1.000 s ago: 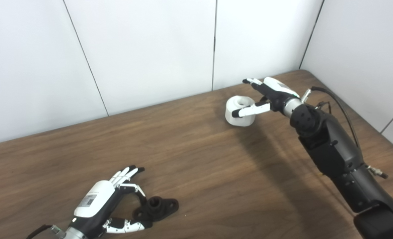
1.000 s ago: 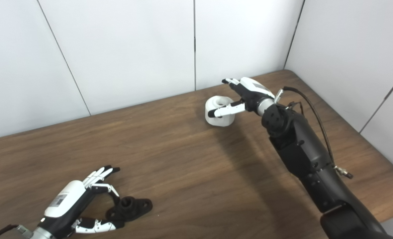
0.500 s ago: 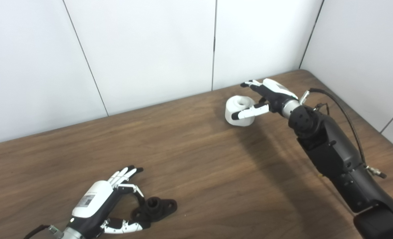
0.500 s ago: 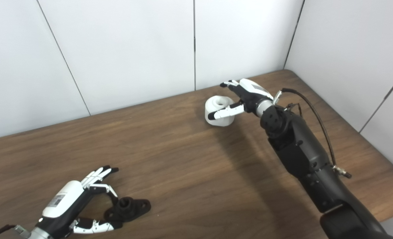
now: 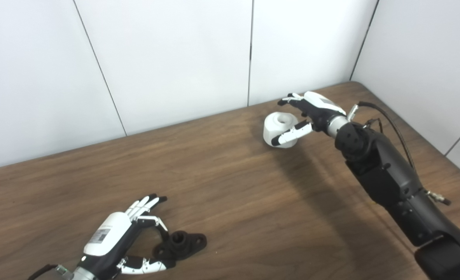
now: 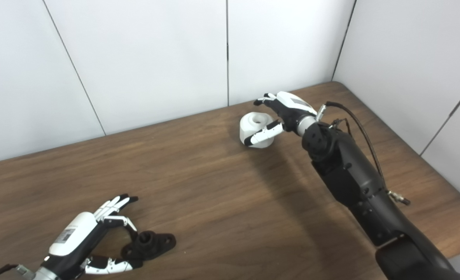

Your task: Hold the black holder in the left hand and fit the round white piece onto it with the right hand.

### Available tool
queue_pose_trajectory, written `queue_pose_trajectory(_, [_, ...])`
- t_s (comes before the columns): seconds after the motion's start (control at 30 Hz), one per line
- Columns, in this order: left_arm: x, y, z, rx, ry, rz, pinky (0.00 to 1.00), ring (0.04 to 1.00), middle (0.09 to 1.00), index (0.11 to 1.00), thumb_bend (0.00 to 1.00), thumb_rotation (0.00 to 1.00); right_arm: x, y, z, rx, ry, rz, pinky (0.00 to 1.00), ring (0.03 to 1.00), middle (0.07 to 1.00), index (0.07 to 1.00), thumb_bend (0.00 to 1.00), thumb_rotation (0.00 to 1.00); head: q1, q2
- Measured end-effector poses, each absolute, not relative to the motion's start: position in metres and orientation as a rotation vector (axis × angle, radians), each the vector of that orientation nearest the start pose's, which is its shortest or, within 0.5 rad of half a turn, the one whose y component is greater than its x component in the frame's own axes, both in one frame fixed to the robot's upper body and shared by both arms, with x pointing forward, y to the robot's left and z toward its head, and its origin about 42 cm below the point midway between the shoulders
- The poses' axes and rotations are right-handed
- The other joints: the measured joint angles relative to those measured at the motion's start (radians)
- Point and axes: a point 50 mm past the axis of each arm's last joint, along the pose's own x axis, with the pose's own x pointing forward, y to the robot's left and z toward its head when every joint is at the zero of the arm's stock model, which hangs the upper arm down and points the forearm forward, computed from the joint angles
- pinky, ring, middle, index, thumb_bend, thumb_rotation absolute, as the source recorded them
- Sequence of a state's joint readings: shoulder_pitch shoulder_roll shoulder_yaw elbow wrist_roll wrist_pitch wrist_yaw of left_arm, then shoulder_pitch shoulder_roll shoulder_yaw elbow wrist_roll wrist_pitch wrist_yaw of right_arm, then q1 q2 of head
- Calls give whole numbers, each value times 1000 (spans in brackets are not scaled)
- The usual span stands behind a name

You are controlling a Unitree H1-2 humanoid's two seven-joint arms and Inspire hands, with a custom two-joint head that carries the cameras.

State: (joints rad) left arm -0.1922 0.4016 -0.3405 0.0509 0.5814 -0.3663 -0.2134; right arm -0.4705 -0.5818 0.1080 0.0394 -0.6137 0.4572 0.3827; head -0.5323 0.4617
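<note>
The black holder (image 5: 181, 243) lies flat on the wooden counter (image 5: 230, 202) near its front left — a short tube rising from a lobed base. The left hand (image 5: 115, 243) cups its left side, thumb and one finger pinching the base, the other fingers spread wide. Well apart, near the back right, the round white piece (image 5: 278, 128) stands upright. The right hand (image 5: 309, 114) is open around it — thumb across its front, fingers arched above.
</note>
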Motion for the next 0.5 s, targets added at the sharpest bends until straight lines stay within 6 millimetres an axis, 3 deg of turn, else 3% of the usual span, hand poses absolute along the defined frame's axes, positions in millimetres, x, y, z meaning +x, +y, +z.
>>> queue_pose_trajectory(0.5, [317, 227, 131, 997, -396, -685, 1000, 1000, 957, 483, 516, 47, 417, -353, 242, -1157, 210, 32, 901, 1000, 1000, 860, 957, 455, -3, -2])
